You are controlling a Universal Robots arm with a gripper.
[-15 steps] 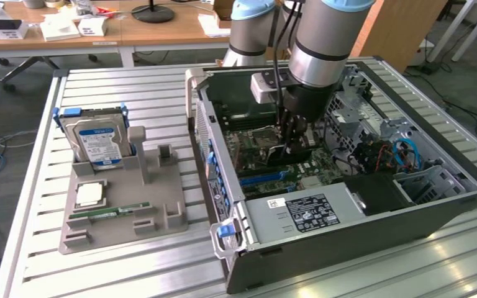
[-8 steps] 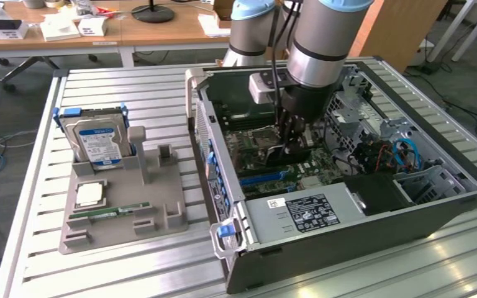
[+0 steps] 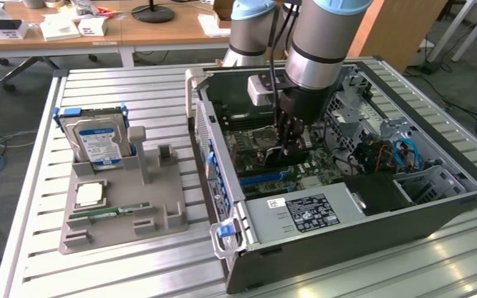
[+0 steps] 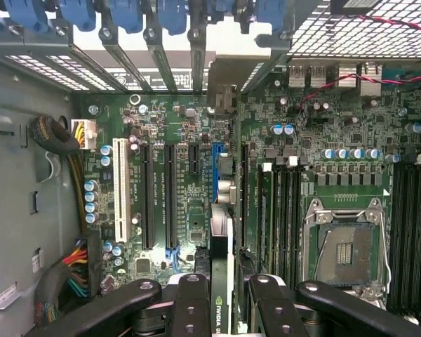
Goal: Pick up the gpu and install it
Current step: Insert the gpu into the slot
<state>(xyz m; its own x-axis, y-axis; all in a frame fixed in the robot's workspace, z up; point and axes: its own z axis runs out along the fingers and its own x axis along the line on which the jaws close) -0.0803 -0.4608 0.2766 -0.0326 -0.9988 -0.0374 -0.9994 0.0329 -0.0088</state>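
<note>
The arm reaches down into the open case (image 3: 346, 239), which lies on its side on the slatted table (image 3: 122, 93), right of centre in the exterior view. The gripper (image 3: 292, 148) sits low over the motherboard (image 4: 175, 210), in the middle of the case.

In the wrist view the black fingers (image 4: 189, 302) are partly closed and clamp the gpu (image 4: 222, 267) between them. The card is seen edge-on as a thin dark strip with a green logo near the grip. It stands upright over the board, in line with the blue slot (image 4: 215, 165). That slot runs between the black slots (image 4: 170, 196) and the memory slots (image 4: 281, 210). Whether the card's edge has entered the slot cannot be told.

The bare CPU socket (image 4: 347, 242) lies beside the memory slots, and a white slot (image 4: 117, 189) sits at the board's far side near a cable bundle (image 4: 74, 270).

In the exterior view's left half a grey holder (image 3: 122, 230) rests on the table, well apart from the gripper. A hard drive (image 3: 97, 143) stands upright at its far end. A CPU chip (image 3: 89, 194) and a green memory stick (image 3: 110, 213) lie flat nearer the frame's bottom. The power supply (image 3: 300, 214) sits at the case's near end, below the gripper in the frame.
</note>
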